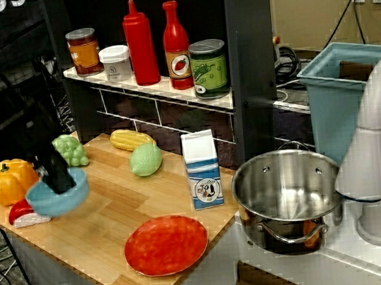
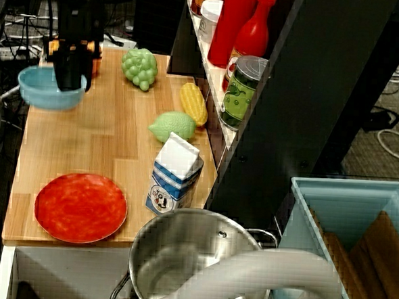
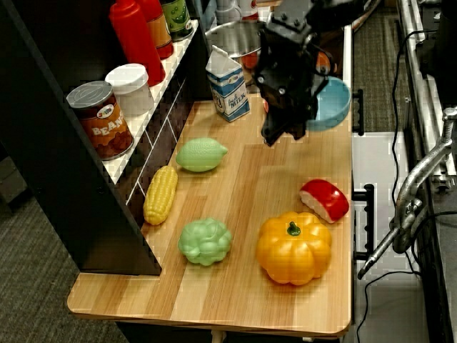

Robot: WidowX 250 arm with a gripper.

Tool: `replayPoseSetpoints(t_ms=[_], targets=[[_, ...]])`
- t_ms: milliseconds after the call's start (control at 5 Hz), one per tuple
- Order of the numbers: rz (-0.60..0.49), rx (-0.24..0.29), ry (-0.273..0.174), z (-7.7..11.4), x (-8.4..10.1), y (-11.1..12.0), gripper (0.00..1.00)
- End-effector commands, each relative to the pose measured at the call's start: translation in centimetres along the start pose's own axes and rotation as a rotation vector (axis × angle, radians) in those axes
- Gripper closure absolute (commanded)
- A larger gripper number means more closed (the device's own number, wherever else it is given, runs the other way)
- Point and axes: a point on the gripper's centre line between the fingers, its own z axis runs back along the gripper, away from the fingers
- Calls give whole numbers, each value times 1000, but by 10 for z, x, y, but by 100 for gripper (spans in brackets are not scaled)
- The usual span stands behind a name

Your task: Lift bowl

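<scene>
We see the gripper clamped on one rim of the bowl, held tilted just above the table beside the pumpkin (a one-sided hold), so it could slip and drop.

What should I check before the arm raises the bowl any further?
1. Hand reaches into the bowl at its rim: ok.
2. Grip firmly closed on the rim: cannot tell, fingers hidden.
3. Bowl off the counter: appears slightly raised; ok.
4. Bowl level: slightly tilted; not ok.
5. Red wedge beside the bowl clear of it: ok.
6. Space above the bowl free of shelf items: ok.
</scene>
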Motion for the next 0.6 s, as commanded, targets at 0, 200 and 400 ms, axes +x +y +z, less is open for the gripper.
replayPoseSetpoints(t_ms=[0, 200, 400], targets=[[-141, -12, 7, 80, 22, -10, 100], [-147, -28, -21, 97, 27, -14, 100], [-157, -36, -43, 108, 30, -17, 100]])
